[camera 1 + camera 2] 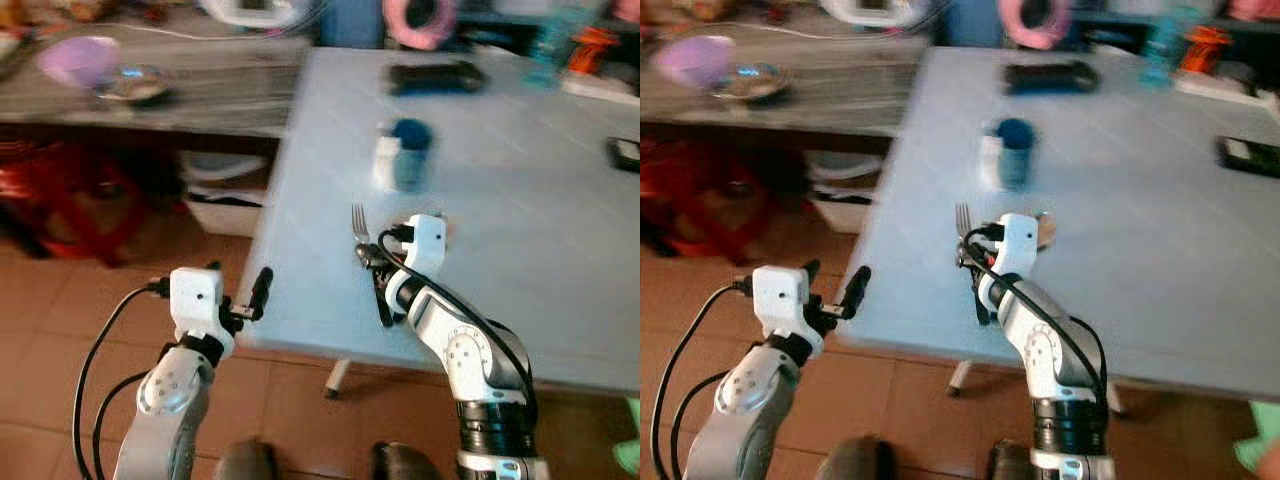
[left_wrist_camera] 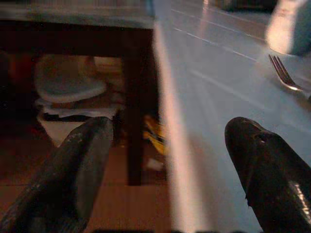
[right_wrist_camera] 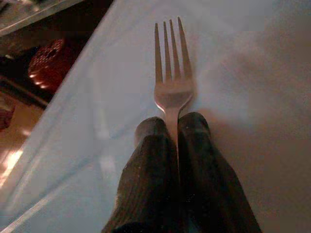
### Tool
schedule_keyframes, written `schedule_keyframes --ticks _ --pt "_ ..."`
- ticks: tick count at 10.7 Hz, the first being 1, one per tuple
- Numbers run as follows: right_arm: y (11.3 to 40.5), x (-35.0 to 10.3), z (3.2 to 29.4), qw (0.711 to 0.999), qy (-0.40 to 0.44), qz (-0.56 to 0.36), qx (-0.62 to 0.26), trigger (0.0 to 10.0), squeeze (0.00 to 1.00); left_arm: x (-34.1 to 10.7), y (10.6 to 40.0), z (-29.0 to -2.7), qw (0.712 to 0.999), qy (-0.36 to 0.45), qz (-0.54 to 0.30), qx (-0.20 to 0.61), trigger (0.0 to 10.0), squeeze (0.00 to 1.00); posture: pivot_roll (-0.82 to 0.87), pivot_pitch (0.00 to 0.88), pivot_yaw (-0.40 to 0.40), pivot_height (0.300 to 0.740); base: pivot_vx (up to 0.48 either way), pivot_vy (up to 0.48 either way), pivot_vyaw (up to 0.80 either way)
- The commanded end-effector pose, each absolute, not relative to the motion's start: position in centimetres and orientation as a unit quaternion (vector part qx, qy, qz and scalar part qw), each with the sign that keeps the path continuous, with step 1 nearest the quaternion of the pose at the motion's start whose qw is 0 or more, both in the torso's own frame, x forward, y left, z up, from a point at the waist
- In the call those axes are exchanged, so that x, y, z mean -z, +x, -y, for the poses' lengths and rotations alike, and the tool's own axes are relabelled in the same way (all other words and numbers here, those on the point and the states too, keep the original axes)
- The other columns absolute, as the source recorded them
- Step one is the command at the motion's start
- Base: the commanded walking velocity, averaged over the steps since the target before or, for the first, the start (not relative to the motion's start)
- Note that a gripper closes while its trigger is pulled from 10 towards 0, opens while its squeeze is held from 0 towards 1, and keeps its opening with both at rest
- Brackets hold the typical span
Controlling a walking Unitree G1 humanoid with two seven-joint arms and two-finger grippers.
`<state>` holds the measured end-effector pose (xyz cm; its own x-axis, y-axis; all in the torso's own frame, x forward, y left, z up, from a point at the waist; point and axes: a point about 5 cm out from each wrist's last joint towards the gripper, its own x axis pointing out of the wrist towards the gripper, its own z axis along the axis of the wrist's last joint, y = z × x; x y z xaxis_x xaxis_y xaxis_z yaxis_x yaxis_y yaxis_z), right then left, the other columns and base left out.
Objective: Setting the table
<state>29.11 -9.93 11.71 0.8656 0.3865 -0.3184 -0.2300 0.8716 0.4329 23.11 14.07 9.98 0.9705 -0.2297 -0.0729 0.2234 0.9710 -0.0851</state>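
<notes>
A silver fork (image 3: 172, 73) is held above the pale blue table (image 1: 520, 230), tines pointing away from me. My right gripper (image 3: 171, 127) is shut on the fork's handle just behind the tines, low over the table near its front left part; the fork (image 1: 359, 228) shows there ahead of the white wrist. My left gripper (image 1: 258, 292) stands open at the table's left edge, one finger (image 2: 77, 170) off the side and the other finger (image 2: 269, 167) over the tabletop, nothing between them. A blue cup beside a white one (image 1: 402, 155) stands farther back on the table.
A dark flat object (image 1: 436, 76) and a phone (image 1: 624, 152) lie on the far table. To the left, a grey bench (image 1: 200, 95) carries a purple bowl (image 1: 78, 58) and a metal dish (image 1: 134, 84). A red stool (image 1: 60, 195) and a white bin (image 1: 225, 200) sit below.
</notes>
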Motion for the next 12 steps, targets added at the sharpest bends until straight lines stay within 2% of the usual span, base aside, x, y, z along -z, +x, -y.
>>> schedule_keyframes --ticks 1,3,6,8,10,12 --pt "28.9 -12.0 9.4 0.942 0.202 -0.197 -0.180 0.0 0.00 -9.6 23.1 -14.7 0.993 -0.027 -0.047 0.100 10.0 0.00 0.01 0.102 0.033 0.740 0.000 0.480 0.00" --pt "28.9 -12.4 9.4 0.942 0.203 -0.189 -0.190 0.0 0.00 -9.7 23.2 -14.7 0.993 -0.024 -0.043 0.103 10.0 0.00 0.00 0.098 0.034 0.740 0.000 0.480 0.00" --pt "28.1 -10.9 10.8 0.941 0.190 -0.229 -0.162 0.0 0.00 -9.7 23.2 -14.6 0.993 -0.031 -0.041 0.110 10.0 0.00 0.00 0.099 0.034 0.740 0.000 0.460 0.00" --pt "28.4 -12.0 10.7 0.947 0.193 -0.193 -0.172 0.0 0.00 -9.7 23.3 -14.5 0.992 -0.030 -0.039 0.115 10.0 0.00 0.00 0.093 0.037 0.740 0.000 0.480 0.00" --pt "29.4 -14.0 11.5 0.971 0.162 -0.109 -0.137 0.0 0.00 -9.9 23.5 -14.8 0.994 -0.026 -0.033 0.098 10.0 0.00 -0.01 0.084 0.037 0.740 0.000 0.472 0.00" --pt "29.6 -14.3 12.2 0.978 0.151 -0.082 -0.118 0.0 0.00 -9.2 23.3 -14.9 0.996 -0.038 -0.038 0.072 10.0 0.00 -0.02 0.081 0.034 0.740 0.000 0.420 0.00"
